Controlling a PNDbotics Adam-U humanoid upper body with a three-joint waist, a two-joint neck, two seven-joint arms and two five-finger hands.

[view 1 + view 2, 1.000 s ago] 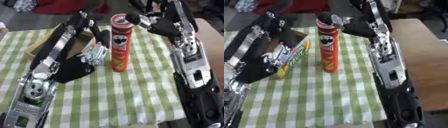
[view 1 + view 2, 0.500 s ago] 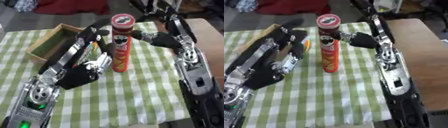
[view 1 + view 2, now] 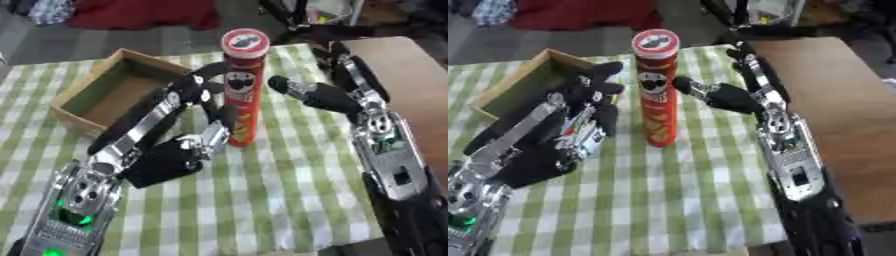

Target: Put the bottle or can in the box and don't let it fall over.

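Two hands, the left hand and right hand, are now brought closer beside the upright red chip can, fingers spread and the small candy pack still in the left hand, so the wooden box is not yet filled.

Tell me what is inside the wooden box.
The wooden box shows only its bare brown floor, nothing in it. Its near right corner is hidden behind the left hand, so that part cannot be checked.
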